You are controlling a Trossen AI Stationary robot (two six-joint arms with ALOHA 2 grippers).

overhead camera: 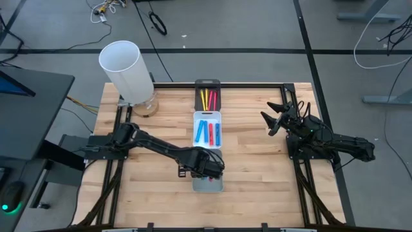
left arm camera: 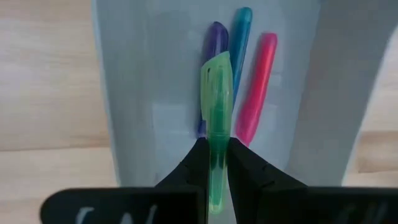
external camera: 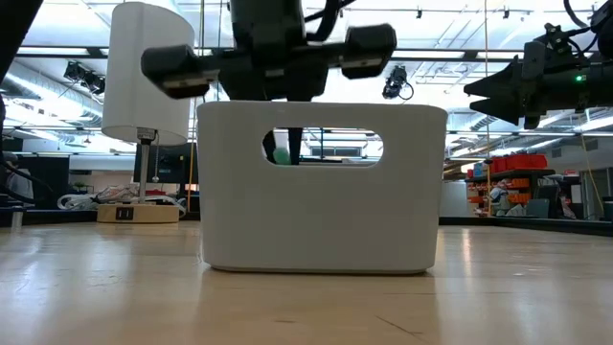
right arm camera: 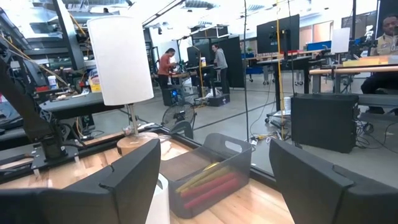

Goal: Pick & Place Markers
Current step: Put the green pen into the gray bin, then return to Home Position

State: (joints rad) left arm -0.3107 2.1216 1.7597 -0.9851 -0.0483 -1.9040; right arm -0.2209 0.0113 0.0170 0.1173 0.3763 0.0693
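Note:
My left gripper (overhead camera: 209,166) reaches down into the near white tray (overhead camera: 207,185) and is shut on a green marker (left arm camera: 216,112). Below it, purple (left arm camera: 215,34), blue (left arm camera: 241,31) and pink-red (left arm camera: 258,81) markers lie side by side on the tray's floor. In the low view a bit of the green marker (external camera: 281,153) shows through the tray's handle slot. The middle tray (overhead camera: 207,115) holds blue and red markers; the far black tray (overhead camera: 207,84) holds yellow and red ones. My right gripper (overhead camera: 273,119) waits open at the table's right side. My left gripper pinches the green marker's barrel (left arm camera: 216,146) between its two fingers (left arm camera: 194,165), nearer the marker's translucent end. The fingers come from above, pointing down into the tray, and lie across the marker. It lies roughly level over the purple marker; whether it rests on it does not show.
A tall white cylinder (overhead camera: 125,71) stands on a round wooden base at the table's far left corner. The three trays stand in a row down the table's middle. Bare wood (overhead camera: 257,161) lies on both sides of them. People stand in the room beyond the table.

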